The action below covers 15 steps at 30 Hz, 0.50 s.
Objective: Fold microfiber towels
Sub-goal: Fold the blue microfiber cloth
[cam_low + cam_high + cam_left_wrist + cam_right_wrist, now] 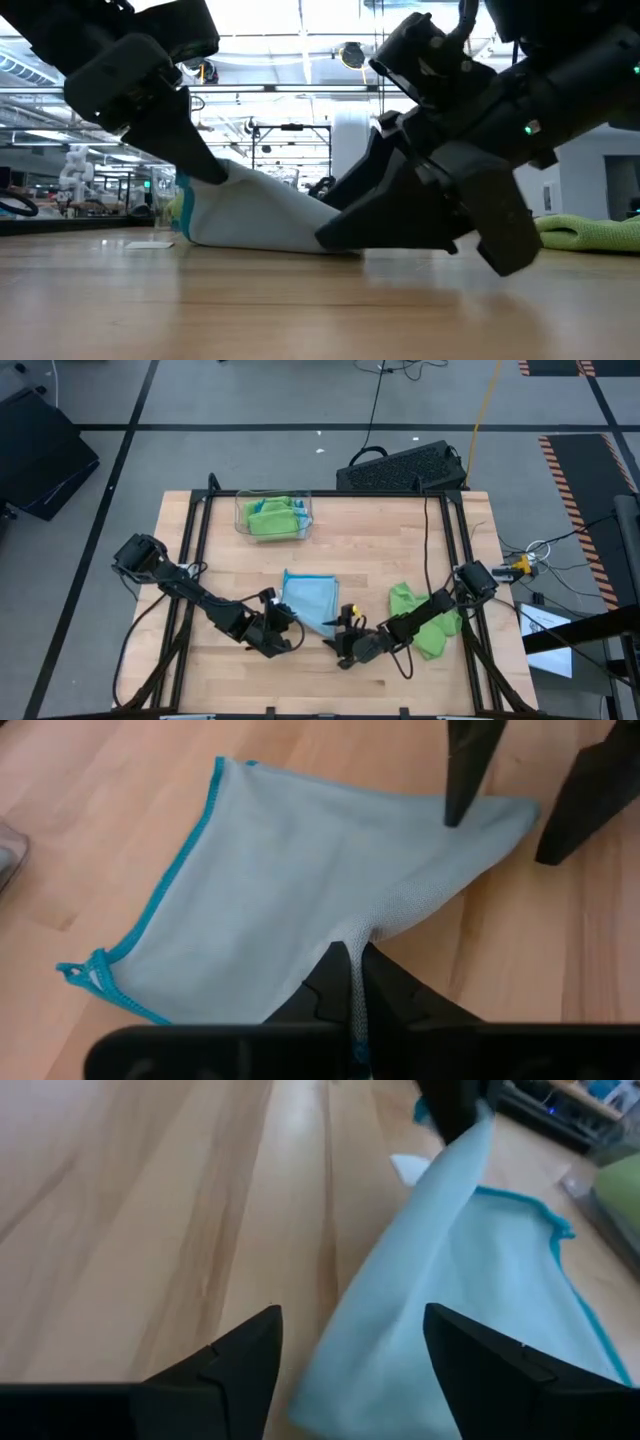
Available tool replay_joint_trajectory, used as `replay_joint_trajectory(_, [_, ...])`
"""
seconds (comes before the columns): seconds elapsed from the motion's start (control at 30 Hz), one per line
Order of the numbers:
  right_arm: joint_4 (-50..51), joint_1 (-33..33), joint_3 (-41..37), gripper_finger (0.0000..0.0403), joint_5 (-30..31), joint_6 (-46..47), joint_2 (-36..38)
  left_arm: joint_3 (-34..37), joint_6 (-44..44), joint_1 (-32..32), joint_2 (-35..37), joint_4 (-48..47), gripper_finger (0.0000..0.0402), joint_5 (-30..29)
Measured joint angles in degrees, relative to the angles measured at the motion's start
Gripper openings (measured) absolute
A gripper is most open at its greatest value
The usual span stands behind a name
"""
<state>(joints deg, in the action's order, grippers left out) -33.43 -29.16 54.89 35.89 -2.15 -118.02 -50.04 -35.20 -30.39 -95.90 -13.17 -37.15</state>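
Pulling the blue towel (310, 603) askew is the risk: the left gripper (352, 982) pinches one corner tight, and any tug while the right gripper (352, 1352) stands spread could drag the fold open. The towel lies mid-table, its near corner between the right fingers (497, 1365) but unclamped. A green towel waits by the right arm.
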Motion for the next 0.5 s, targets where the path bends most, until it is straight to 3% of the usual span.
replay_joint_trajectory(0.17, [2.63,-0.12,0.00,0.0233,0.54,2.36,0.00,0.00,-1.06,0.21,0.02,-0.10,0.0012,-0.45])
replay_joint_trajectory(0.33, [5.78,-0.12,0.03,0.0211,6.00,6.63,0.11,0.00,-1.82,0.24,0.02,-0.09,0.0010,-0.77])
replay_joint_trajectory(0.5, [6.52,-0.12,0.07,0.0190,7.72,7.10,0.11,0.00,-3.65,0.32,0.07,-0.24,0.0014,-2.90])
